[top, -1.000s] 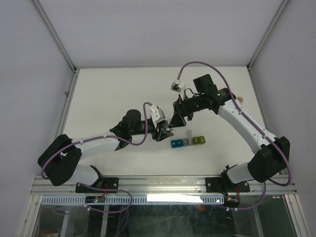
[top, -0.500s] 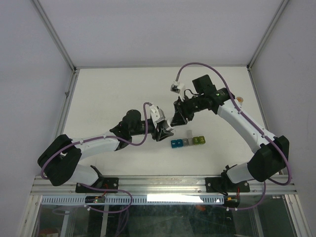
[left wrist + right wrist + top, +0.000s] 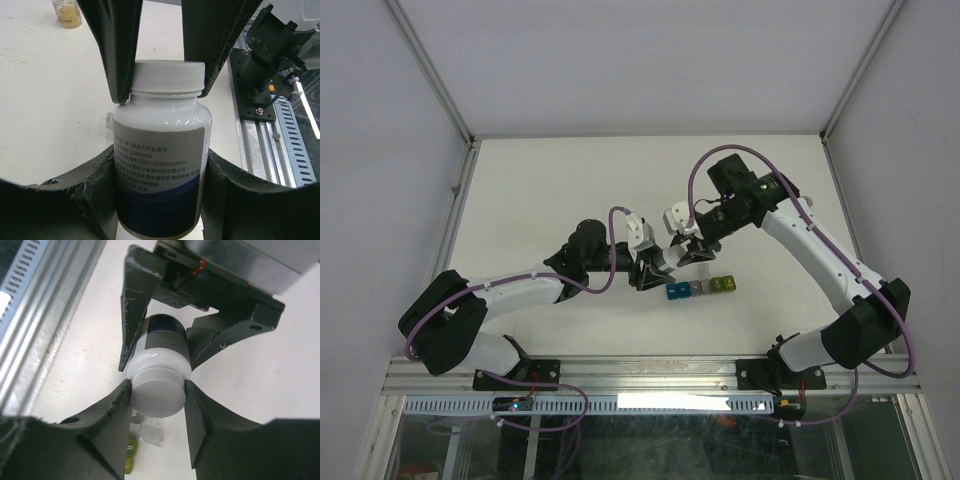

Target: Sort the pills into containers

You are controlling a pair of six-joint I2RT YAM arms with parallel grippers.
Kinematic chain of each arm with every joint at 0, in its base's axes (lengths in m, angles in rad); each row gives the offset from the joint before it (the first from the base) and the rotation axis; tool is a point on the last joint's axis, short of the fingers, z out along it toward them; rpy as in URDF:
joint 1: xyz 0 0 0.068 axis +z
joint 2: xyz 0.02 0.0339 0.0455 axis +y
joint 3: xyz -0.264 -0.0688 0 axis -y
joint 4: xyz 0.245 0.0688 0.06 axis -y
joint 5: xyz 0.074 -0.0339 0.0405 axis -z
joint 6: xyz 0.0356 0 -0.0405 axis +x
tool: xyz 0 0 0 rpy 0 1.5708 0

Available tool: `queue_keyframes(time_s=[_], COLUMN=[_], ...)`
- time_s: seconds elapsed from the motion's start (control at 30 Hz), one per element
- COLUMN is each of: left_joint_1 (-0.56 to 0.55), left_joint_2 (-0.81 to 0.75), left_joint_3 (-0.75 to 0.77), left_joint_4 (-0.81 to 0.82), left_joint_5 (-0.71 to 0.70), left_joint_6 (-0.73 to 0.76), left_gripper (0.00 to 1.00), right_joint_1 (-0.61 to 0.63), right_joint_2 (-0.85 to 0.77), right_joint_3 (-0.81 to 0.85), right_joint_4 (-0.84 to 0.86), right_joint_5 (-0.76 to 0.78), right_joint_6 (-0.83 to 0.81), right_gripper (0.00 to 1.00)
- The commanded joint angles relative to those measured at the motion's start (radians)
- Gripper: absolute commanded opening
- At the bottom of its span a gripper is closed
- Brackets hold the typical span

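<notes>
Left gripper (image 3: 160, 202) pinches body of white plastic bottle with printed label (image 3: 160, 155), bottle held off white table (image 3: 540, 190). Right gripper (image 3: 158, 399) clamped on bottle's white ribbed screw cap (image 3: 159, 396), one finger pressed to each side. Both grippers meet near table centre. Strip of small joined cube-shaped plastic compartments, blue through grey to yellow-green (image 3: 700, 288), lies on table just beside gripper tips, on the right arm's side. Small amber translucent bottle (image 3: 67, 12) stands well apart.
</notes>
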Motion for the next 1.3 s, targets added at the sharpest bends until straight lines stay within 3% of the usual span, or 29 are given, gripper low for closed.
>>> queue_keyframes(time_s=[0.0,0.07,0.2,0.33,0.5,0.7,0.8,1.27], left_joint_1=[-0.006,-0.006,-0.006,-0.006,-0.005,-0.006,-0.006,-0.006], left_joint_2=[-0.007,-0.012,-0.015,-0.017,-0.032,-0.037,-0.035,-0.035], left_joint_3=[0.022,0.014,0.01,0.007,0.002,0.003,0.003,-0.005], left_joint_4=[0.025,0.025,0.025,0.025,0.025,0.041,0.053,0.055], left_joint_5=[0.074,0.06,0.037,0.023,0.006,-0.032,-0.045,-0.058], left_joint_6=[0.0,0.004,0.011,0.013,0.006,-0.004,-0.011,-0.018], left_gripper=[0.0,0.0,0.0,0.0,0.0,0.0,0.0,0.0], right_joint_1=[-0.002,-0.002,-0.006,-0.046,-0.076,-0.076,-0.077,-0.025], right_joint_2=[0.006,-0.01,-0.048,-0.108,-0.154,-0.114,-0.088,-0.03], right_joint_3=[0.043,0.025,0.021,0.024,0.027,-0.021,-0.04,-0.045], right_joint_4=[-0.013,0.024,0.094,0.094,0.126,0.211,0.228,0.27], right_joint_5=[-0.042,-0.05,-0.033,-0.041,-0.045,-0.022,0.016,0.089], right_joint_6=[-0.174,-0.085,0.165,0.279,0.566,1.008,1.102,1.187], right_gripper=[0.41,0.61,0.87,0.91,0.96,0.91,0.87,0.7])
